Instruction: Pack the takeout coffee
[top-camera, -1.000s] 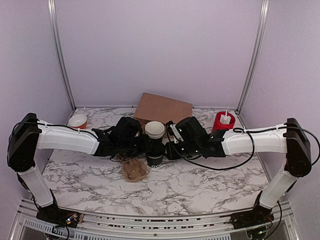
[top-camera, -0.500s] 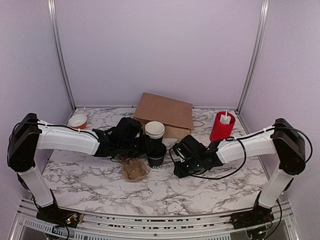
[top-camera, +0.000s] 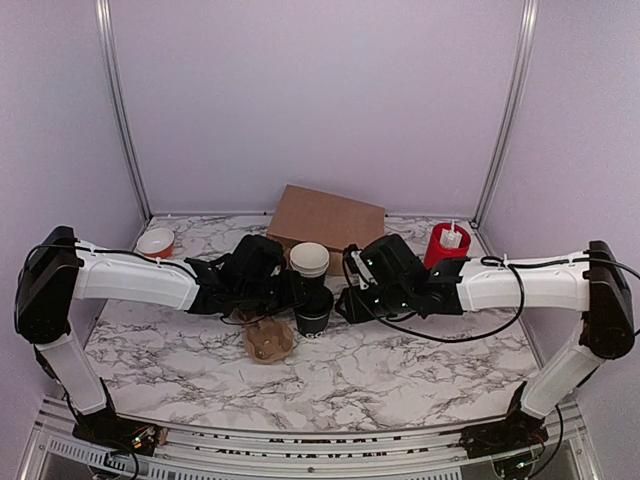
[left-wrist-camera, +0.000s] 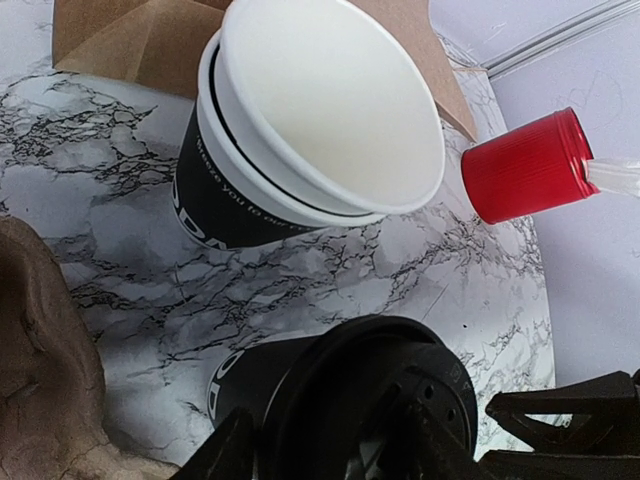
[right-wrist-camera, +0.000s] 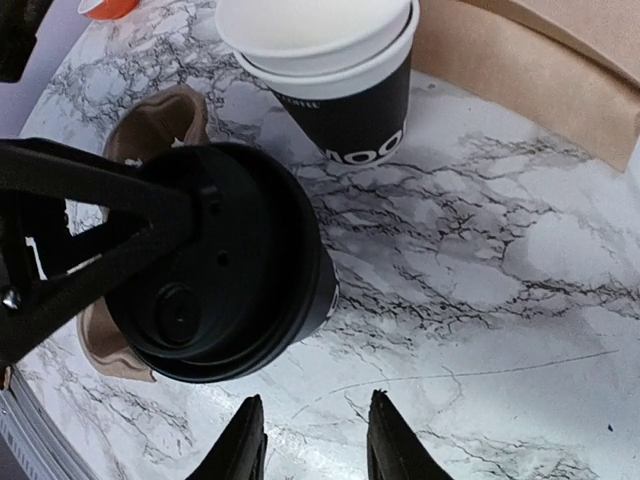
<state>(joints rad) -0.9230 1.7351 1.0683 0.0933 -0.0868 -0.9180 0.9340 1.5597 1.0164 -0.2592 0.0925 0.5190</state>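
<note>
The takeout coffee, a small black cup with white lettering and a round black lid, stands on the marble table just right of a brown pulp cup carrier. My left gripper reaches in from the left and is shut on it. In the left wrist view the lidded cup sits between both fingers. My right gripper hangs close to the cup's right side. In the right wrist view its fingers stand apart over bare marble, with the lid just ahead of them.
A stack of lidless white-rimmed black cups stands right behind the coffee. A brown paper bag lies at the back. A red cylinder is at the back right, and a small white and orange dish at the back left.
My right arm swung out toward the front right, then came back beside the cup with its jaws a little wider. The left arm and the cup stayed put.
</note>
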